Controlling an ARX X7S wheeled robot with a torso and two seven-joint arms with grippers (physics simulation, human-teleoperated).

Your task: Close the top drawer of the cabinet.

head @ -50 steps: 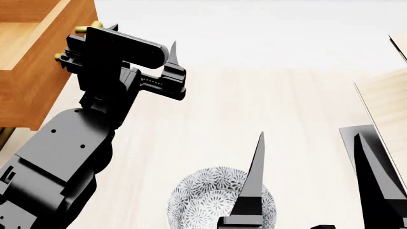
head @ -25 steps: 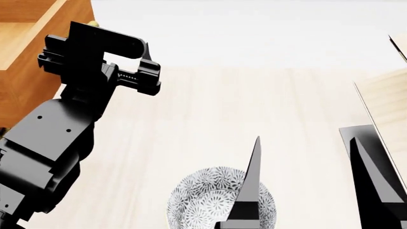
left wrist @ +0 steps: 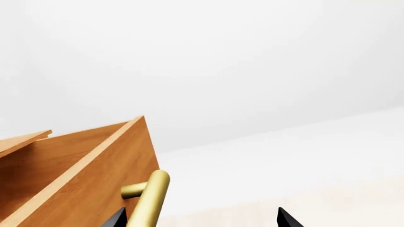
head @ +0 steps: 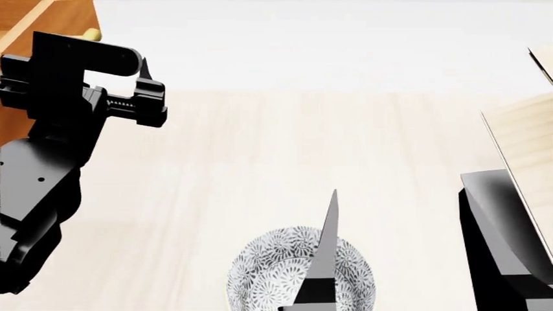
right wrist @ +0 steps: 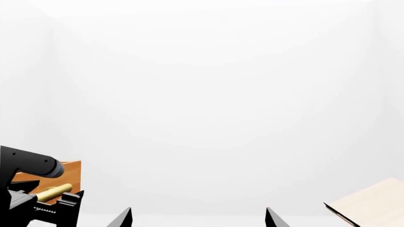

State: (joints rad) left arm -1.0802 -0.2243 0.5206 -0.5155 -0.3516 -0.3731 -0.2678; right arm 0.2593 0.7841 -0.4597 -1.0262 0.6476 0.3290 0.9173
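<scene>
The top drawer (head: 54, 13) shows as orange-brown wood at the head view's far left corner, with the tip of its brass handle (head: 90, 34) beside it. My left gripper (head: 95, 53) is open and sits against the drawer front. In the left wrist view the drawer front (left wrist: 94, 175) and brass handle (left wrist: 149, 198) are close, and the handle stands between my open left gripper's (left wrist: 202, 220) fingertips, next to one of them. The rest of the cabinet is out of view. My right gripper (head: 406, 207) is open and empty over the table; it also shows in the right wrist view (right wrist: 198, 218).
A patterned bowl (head: 276, 275) stands on the pale table (head: 285, 142) near the front, partly behind one right finger. A pale wood rack (head: 529, 133) stands at the right edge; it also shows in the right wrist view (right wrist: 372, 203).
My left arm has moved left, and the drawer front has receded left with it, so less of the drawer shows. My right gripper has shifted slightly left.
</scene>
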